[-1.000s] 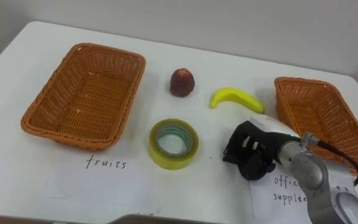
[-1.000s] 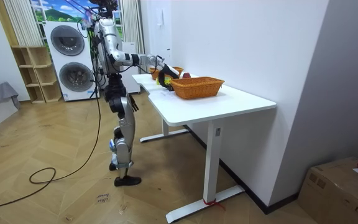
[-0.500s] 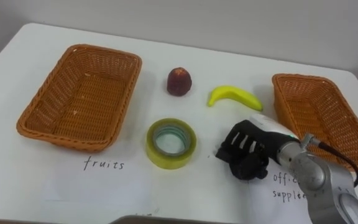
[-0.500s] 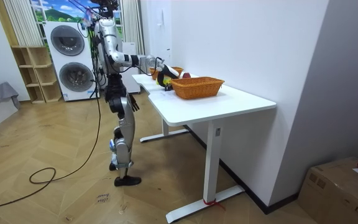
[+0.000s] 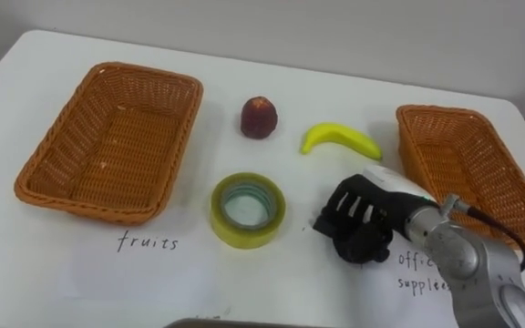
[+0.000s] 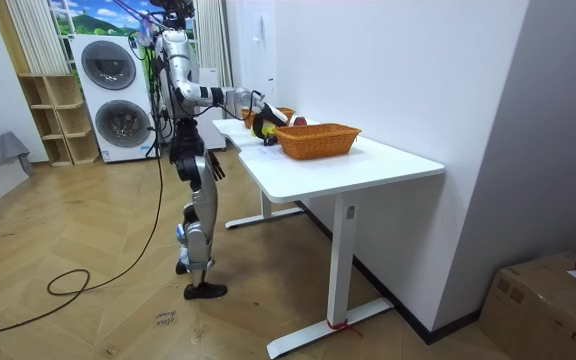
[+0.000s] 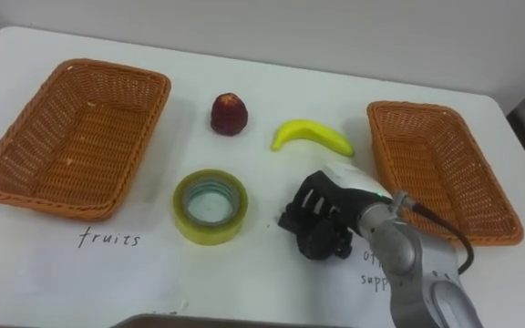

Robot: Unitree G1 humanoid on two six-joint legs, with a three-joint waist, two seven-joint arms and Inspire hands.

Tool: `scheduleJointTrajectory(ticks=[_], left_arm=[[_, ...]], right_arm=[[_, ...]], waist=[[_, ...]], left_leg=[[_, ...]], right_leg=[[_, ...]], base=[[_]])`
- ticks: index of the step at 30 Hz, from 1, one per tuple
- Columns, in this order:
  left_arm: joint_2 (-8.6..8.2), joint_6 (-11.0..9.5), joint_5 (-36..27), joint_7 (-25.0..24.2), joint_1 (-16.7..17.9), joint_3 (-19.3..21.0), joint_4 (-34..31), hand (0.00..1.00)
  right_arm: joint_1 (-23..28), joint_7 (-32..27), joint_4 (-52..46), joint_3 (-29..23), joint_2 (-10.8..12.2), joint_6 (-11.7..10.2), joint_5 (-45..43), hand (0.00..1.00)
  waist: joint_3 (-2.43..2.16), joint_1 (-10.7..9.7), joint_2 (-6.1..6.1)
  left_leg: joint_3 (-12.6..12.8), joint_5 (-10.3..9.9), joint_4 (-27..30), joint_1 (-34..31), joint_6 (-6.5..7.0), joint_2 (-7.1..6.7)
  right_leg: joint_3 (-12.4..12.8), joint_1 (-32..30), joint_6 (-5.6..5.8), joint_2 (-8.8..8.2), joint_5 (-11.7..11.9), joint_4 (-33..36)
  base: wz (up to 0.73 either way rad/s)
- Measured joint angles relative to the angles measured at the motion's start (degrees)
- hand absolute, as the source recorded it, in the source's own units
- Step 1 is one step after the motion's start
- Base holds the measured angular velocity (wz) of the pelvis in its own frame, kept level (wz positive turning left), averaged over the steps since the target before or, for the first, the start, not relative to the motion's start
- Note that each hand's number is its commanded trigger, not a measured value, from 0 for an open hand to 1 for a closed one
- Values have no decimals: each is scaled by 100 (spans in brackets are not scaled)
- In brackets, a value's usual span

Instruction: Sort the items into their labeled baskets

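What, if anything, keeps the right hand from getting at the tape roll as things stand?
The black object it's already closed on; it would have to put that down first. The right hand sits just right of the tape roll, bare table between them. The banana and red fruit lie farther back, off that path.

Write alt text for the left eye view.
The robot's right hand is low over a white table, between a yellow tape roll and the right wicker basket. A red fruit and a banana lie farther back, between it and the left wicker basket; both baskets are empty.
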Motion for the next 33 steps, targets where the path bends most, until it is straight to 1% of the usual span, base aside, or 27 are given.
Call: scheduleJointTrajectory(ticks=[2, 4, 6, 8, 11, 13, 14, 17, 19, 21, 22, 24, 27, 28, 30, 33], left_arm=[[-15, -4, -18, -7, 12, 36, 69, 0], [-16, -4, -64, -6, 11, 41, 118, 0], [-23, -6, -63, -6, 10, 42, 143, 0], [-23, -11, -62, -7, 1, 53, 169, 0], [-56, -28, -60, -9, 5, 92, 177, 0], [-83, -41, -57, -10, 15, 101, 173, 0], [-111, -71, -57, -11, 28, 136, 174, 0], [-135, -109, -55, -8, 55, 176, 179, 0], [-155, -140, -57, -7, 81, 256, 201, 0], [-154, -143, -53, 2, 146, 267, 203, 0], [-154, -142, -51, 5, 162, 270, 204, 0], [-154, -146, -50, 13, 194, 321, 215, 0], [-155, -147, -52, 89, 245, 354, 228, 0], [-156, -146, -51, 106, 254, 369, 231, 0], [-157, -146, -47, 144, 277, 388, 231, 0], [-179, -161, -50, 226, 281, 479, 231, 0]], right_arm=[[55, -1, -64, -20, -3, -21, 133, 100], [56, -8, -203, -27, -7, -23, 298, 100], [55, -48, -478, -32, -13, -103, 428, 100], [54, -92, -663, -54, -12, -171, 535, 100], [54, -203, -852, -149, -11, -268, 602, 100], [58, -277, -909, -264, 1, -330, 672, 100], [56, -366, -946, -379, 4, -354, 801, 100], [51, -691, -952, -659, 10, -443, 1075, 100], [47, -834, -1006, -836, 10, -452, 1320, 100], [21, -1091, -1134, -985, 13, -464, 1518, 100], [14, -1165, -1158, -995, 13, -475, 1525, 100], [13, -1352, -1165, -1067, 13, -570, 1672, 100], [13, -1522, -1165, -1094, 13, -587, 1778, 100], [12, -1548, -1169, -1103, 12, -588, 1785, 100], [9, -1666, -1185, -1162, 8, -596, 1816, 100], [-55, -1998, -1187, -1338, -4, -717, 1903, 100]], waist=[[5, -19, 6], [22, -66, 23], [46, -137, 58], [54, -158, 71], [50, -162, 91], [30, -178, 116], [14, -174, 121], [7, -172, 135], [2, -175, 149], [3, -190, 167], [4, -195, 169], [10, -205, 178], [15, -211, 184], [1, -211, 163], [4, -208, 167], [10, -247, 167]], left_leg=[[6, 0, 4, 12, 1, -6], [7, 0, 3, 7, 1, -10], [6, 0, 2, 4, 1, -8], [6, 0, -4, -2, 1, 2], [5, -1, -3, -9, 0, 9], [18, 0, -1, -9, 0, 4], [19, 0, 2, -8, 0, -2], [19, 1, 27, -8, 1, -6], [14, 1, 36, -1, 1, -6], [17, 1, 41, 14, 0, -3], [16, 1, 44, 17, 0, -3], [16, 2, 49, 22, 0, -2], [17, 1, 57, 22, 0, -5], [17, 1, 58, 23, 0, -6], [12, 1, 57, 24, 0, -6], [16, 1, 52, 27, 0, -2]], right_leg=[[15, 16, 1, -6, 0, -9], [14, 16, 3, -12, 2, -15], [14, 14, 4, -11, 2, -15], [10, 3, 4, -2, 2, -15], [-4, -4, 3, 7, 2, -13], [-15, 0, 3, 2, 2, -7], [-15, 1, 3, -5, 2, -6], [-34, 16, 4, -14, 2, -6], [-39, 32, 4, -15, 2, -6], [1, 44, 4, -12, 2, -6], [3, 47, 4, -11, 2, -6], [6, 55, 4, -11, 2, -5], [7, 56, 3, -15, 2, 4], [9, 54, 3, -15, 2, 9], [10, 52, 3, -16, 2, 16], [13, 28, 3, -15, 2, 70]], base=[[0], [0], [0], [0], [0], [0], [0], [0], [0], [0], [0], [0], [0], [0], [0], [0]])
